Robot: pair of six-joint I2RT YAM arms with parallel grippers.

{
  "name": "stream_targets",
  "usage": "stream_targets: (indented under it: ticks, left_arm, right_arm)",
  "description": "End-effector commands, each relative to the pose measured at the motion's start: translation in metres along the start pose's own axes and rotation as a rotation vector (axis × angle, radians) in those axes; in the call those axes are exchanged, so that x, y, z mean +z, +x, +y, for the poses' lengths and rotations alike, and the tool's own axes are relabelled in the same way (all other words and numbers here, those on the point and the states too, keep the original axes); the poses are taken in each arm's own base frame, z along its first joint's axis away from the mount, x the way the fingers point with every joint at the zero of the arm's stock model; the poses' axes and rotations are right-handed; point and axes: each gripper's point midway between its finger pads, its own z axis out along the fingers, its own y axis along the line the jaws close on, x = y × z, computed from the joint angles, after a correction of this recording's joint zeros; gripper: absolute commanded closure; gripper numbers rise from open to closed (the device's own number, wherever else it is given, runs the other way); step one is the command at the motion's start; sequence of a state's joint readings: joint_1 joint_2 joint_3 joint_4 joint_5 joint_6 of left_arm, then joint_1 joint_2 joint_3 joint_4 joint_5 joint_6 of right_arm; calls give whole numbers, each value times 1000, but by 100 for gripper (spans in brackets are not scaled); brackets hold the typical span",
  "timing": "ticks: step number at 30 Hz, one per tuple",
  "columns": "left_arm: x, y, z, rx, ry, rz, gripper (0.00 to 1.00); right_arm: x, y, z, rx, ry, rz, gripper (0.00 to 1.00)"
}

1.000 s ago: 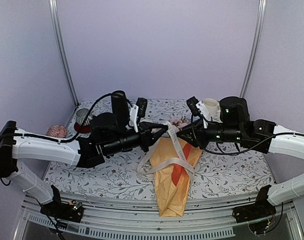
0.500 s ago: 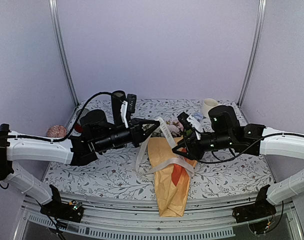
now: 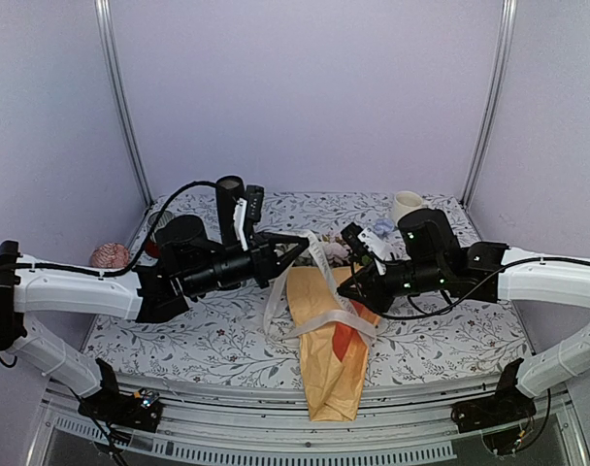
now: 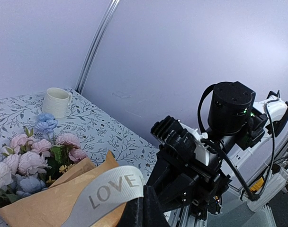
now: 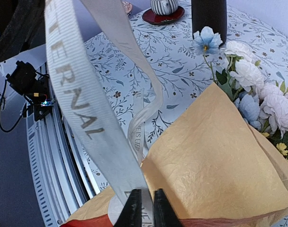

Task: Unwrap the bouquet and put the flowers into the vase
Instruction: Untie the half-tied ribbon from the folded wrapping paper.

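On table [image 3: 227, 340], bouquet [image 3: 329, 359] lying near-to-far, flowers [image 4: 30, 156] at far end

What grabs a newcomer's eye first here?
A cream printed ribbon is strung between the left claw and right claw, the left pinching it and the right still closing on it above the middle of the table. Beneath lies the kraft-paper bouquet, pastel flowers at its far end, near the black vase.

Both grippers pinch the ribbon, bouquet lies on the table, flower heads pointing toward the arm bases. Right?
Wrong on direction: the flower heads point away from the arm bases; the narrow end of the bouquet is nearest them, as the top external view shows. The left gripper does pinch the ribbon; the right gripper is still closing on it.
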State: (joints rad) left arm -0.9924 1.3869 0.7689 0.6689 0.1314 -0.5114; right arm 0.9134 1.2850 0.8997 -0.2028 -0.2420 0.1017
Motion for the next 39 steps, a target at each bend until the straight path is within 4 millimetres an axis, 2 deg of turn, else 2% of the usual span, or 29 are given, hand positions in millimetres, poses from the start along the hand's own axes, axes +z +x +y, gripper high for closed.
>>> stream_targets:
  ticks: [1,5,8,10,11,12,13,14,16,24,30,33,36,37,39]
  left_arm:
    - [-5,-7,4,-10,4,-29,100]
    - [-4,-5,6,-16,2,-26,100]
    - [-3,2,8,-20,1,-10,90]
    - [-3,5,9,-22,5,-3,95]
    - [-4,6,9,-25,4,-6,98]
    - [-6,4,9,-28,6,-13,100]
    - [-7,2,9,-27,5,-20,100]
    - [-8,0,8,-25,6,-26,100]
    - [-10,-5,5,-16,8,-35,100]
    - [-12,-14,-1,5,16,-41,100]
    - [-12,-19,-4,8,24,-49,100]
    - [-12,-20,-4,9,24,-49,100]
    - [-12,-19,-3,10,18,-46,100]
    - [-12,-19,-2,10,15,-45,100]
    - [-12,-16,0,8,6,-39,100]
  right_arm:
    - [1,3,2,3,-16,12,95]
    - [-5,-9,7,-6,-31,-19,97]
    - [-11,-25,11,-17,-38,-57,97]
    - [-15,-36,14,-26,-43,-80,97]
    - [-16,-39,14,-28,-43,-83,94]
    - [-16,-41,14,-32,-42,-84,85]
    - [-15,-41,14,-34,-42,-80,70]
    - [-14,-39,13,-33,-39,-69,61]
    - [-9,-33,11,-30,-31,-46,55]
    - [1,-2,3,0,-21,-2,47]
    - [9,12,5,8,-48,34,53]
    - [10,13,5,6,-54,40,66]
    - [8,9,7,2,-60,28,91]
    - [7,7,8,1,-62,25,96]
    - [3,2,10,-4,-66,11,97]
